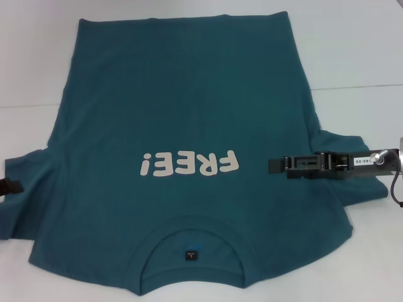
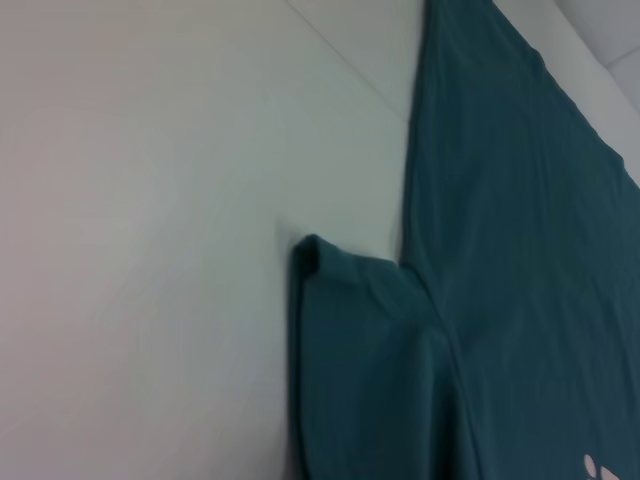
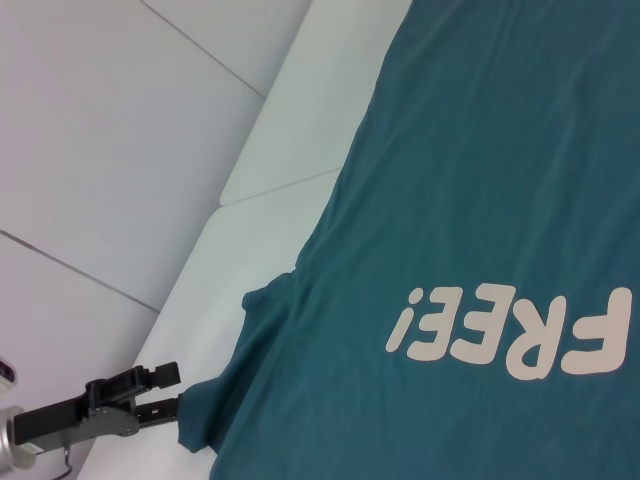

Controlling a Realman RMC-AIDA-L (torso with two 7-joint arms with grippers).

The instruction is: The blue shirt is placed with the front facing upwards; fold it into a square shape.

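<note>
The blue shirt (image 1: pixel 182 138) lies flat and face up on the white table (image 1: pixel 352 50), collar (image 1: pixel 189 242) nearest me with its small dark neck label (image 1: pixel 189 255), hem at the far side. From my head the white "FREE!" lettering (image 1: pixel 187 165) reads upside down across the chest.

My right tool (image 1: pixel 274 165) reaches in from the right, over the shirt's edge where the right sleeve (image 1: pixel 352 173) meets the body, its tip pointing toward the lettering. From this angle I cannot tell whether its fingers are apart or together, nor whether they touch the cloth.

My left tool (image 1: pixel 9 187) barely shows from the head, just a dark tip at the left edge beside the left sleeve (image 1: pixel 25 189). The right wrist view shows it far better: the left tool (image 3: pixel 165 392) lies low by the table edge, its two fingers a little apart, their tips right at the bunched end of that sleeve (image 3: pixel 215 410). I cannot tell whether any cloth sits between them.

The left wrist view shows none of my own fingers, only the sleeve (image 2: pixel 360 360) with its rolled, slightly lifted outer edge, and the shirt's side running away across the table (image 2: pixel 150 250).
</note>
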